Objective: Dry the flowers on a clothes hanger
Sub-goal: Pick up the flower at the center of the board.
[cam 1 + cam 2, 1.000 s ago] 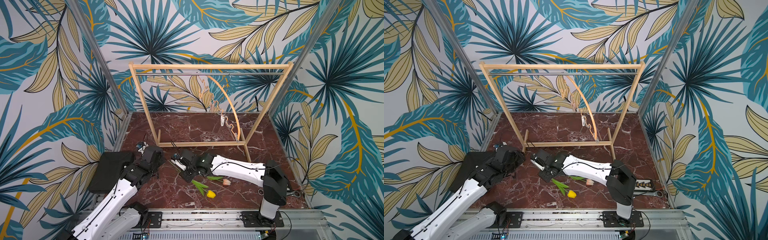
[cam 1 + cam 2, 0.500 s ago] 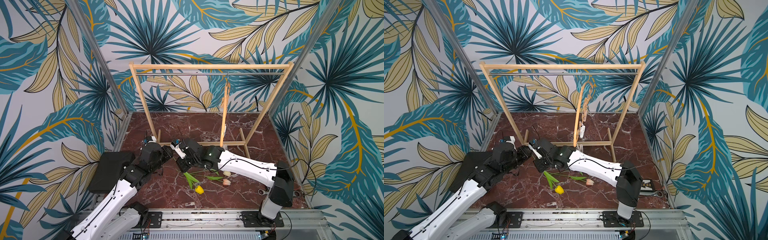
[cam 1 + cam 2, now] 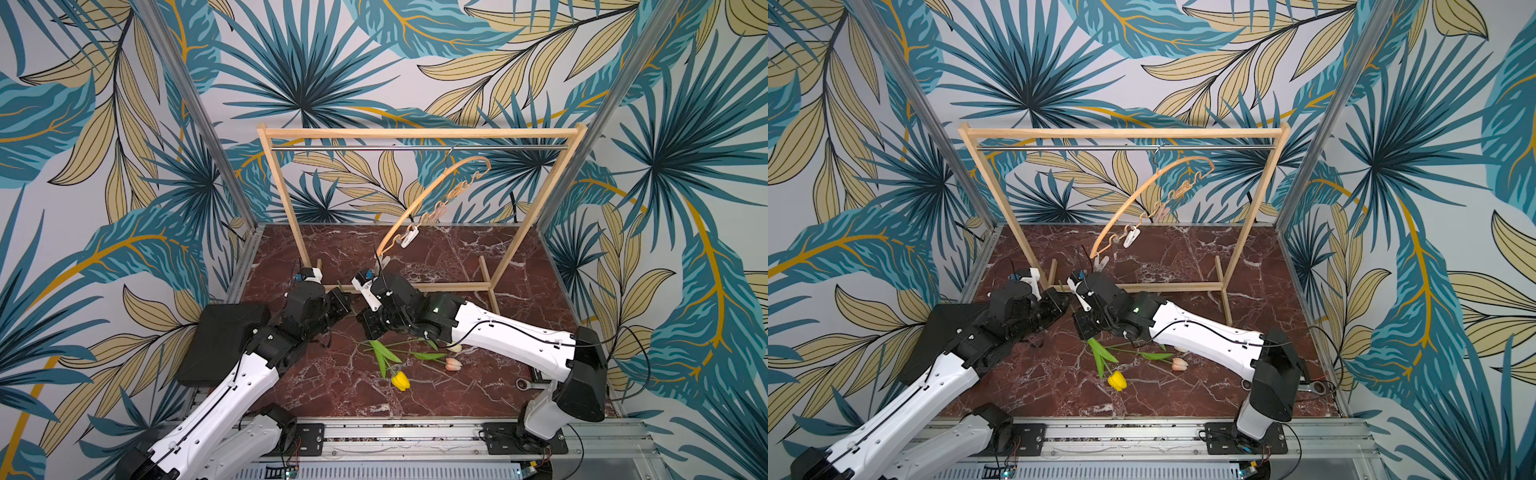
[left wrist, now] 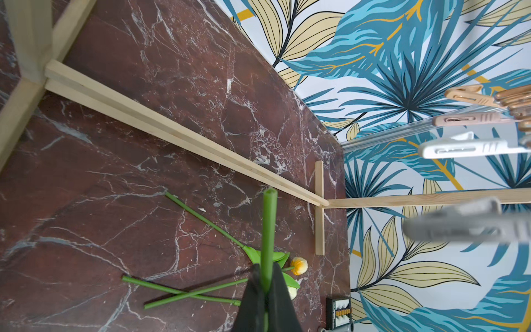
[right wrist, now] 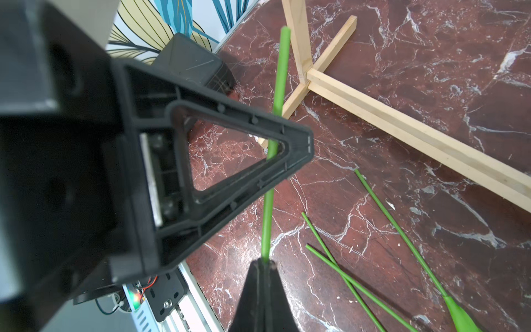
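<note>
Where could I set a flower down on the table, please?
Bare marble lies behind the rack's floor bar, under the hanger, and in front between the flowers and the rail. Crowded: mid-table, where loose stems cross and the left gripper and right gripper pinch one stem.

Dead centre, both sets of jaws pinch one flower stem (image 5: 267, 224) that bridges them. The rack's low bar (image 3: 461, 286) runs just behind, and the tilted hanger (image 3: 433, 215) dips overhead. Loose flowers (image 3: 382, 353) litter the counter (image 3: 353, 399) below centre; the strip along the lower edge lies open.
</note>
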You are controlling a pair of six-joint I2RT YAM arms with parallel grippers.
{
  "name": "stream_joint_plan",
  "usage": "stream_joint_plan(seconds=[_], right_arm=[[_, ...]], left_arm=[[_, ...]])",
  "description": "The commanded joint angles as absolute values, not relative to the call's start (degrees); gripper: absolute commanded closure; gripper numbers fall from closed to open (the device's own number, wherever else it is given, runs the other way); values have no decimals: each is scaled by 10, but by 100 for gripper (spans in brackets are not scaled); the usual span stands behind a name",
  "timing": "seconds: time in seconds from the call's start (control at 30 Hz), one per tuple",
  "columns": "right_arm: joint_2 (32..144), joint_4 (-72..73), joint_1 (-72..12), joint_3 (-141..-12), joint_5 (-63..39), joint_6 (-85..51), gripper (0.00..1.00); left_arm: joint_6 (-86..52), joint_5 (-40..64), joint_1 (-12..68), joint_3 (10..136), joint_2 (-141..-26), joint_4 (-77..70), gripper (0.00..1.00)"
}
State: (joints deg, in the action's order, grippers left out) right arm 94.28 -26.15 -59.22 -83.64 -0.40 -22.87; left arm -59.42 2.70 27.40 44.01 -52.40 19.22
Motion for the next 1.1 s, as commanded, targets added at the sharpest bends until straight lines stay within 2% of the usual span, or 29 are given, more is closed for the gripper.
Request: stream_joint_plan(seconds=[0.0, 0.1, 0.13, 0.17, 0.43, 0.53, 0.77, 1.07], right_arm=[[901, -242, -590, -819, -1, -258, 89], [874, -241, -584, -794, -17, -280, 60], [865, -241, -582, -785, -21, -287, 54], [857, -242, -579, -778, -29, -295, 53], [833, -224, -568, -734, -92, -333, 58], [834, -229, -567, -729, -82, -339, 59], [824, -217, -560, -719, -74, -347, 71], [815, -203, -555, -710, -66, -354, 75]], left_arm=[[-572, 32, 274, 446, -529, 178, 100], [-560, 45, 273, 446, -528, 161, 100], [-554, 51, 273, 447, -527, 161, 100], [-548, 60, 273, 449, -529, 145, 100], [-539, 137, 273, 448, -538, 92, 100], [-546, 159, 273, 443, -541, 63, 100], [-548, 192, 273, 440, -547, 39, 100], [-549, 210, 273, 432, -549, 29, 100]])
